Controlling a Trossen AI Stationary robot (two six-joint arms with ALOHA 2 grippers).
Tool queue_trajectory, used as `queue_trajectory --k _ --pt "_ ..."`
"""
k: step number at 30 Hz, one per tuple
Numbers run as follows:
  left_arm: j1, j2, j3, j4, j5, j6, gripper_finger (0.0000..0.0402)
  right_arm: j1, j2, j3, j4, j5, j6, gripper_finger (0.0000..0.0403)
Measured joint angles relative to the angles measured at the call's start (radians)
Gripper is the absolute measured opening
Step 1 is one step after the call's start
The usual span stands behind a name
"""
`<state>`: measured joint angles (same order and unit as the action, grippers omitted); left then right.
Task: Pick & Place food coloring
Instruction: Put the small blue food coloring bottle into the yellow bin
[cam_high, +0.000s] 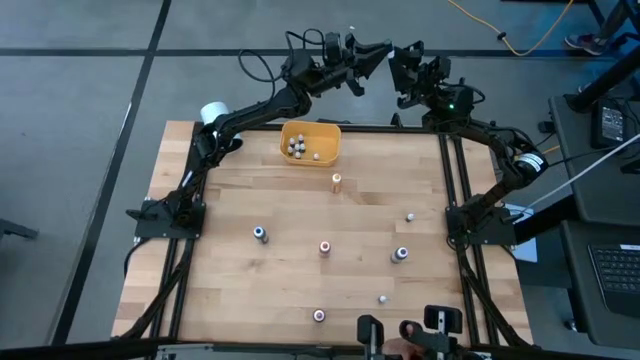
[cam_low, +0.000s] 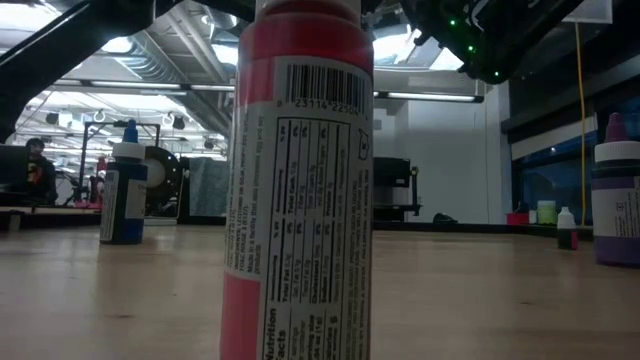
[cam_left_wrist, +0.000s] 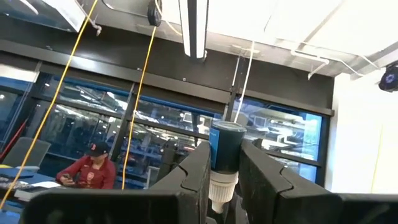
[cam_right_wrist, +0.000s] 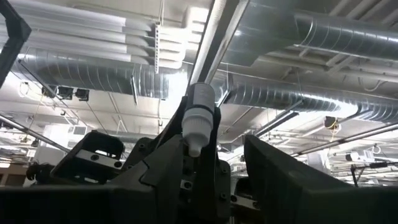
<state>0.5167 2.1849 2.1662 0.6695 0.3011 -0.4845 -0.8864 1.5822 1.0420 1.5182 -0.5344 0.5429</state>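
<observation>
**Bottle pinched by L gripper past far edge of table**

Yellow bin (cam_high: 310, 142) at far edge of table (cam_high: 220, 270) holds approx. seven small bottles (cam_high: 298, 147). Seven more stand loose on the wood, incl. an orange one (cam_high: 337, 180) nr the bin. L gripper (cam_left_wrist: 224, 177) is clenched on a blue bottle (cam_left_wrist: 225, 149), cap end pointing out toward the R gripper. R gripper (cam_high: 398, 62) faces it just beside, fingers parted, nothing betw. them; the L's bottle shows beyond its fingers.

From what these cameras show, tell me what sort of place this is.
Probably an industrial-style robotics lab or workshop: exposed silver ducts overhead, a wooden bench with two arms, and a person seated at a desk beside large windows.
</observation>
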Motion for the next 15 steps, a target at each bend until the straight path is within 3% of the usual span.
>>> queue_trajectory --k 15 --pt "-0.013 0.011 0.0 -0.007 -0.022 0.002 0.0065 0.001 0.0 0.0 0.011 0.009 0.028 0.0172"
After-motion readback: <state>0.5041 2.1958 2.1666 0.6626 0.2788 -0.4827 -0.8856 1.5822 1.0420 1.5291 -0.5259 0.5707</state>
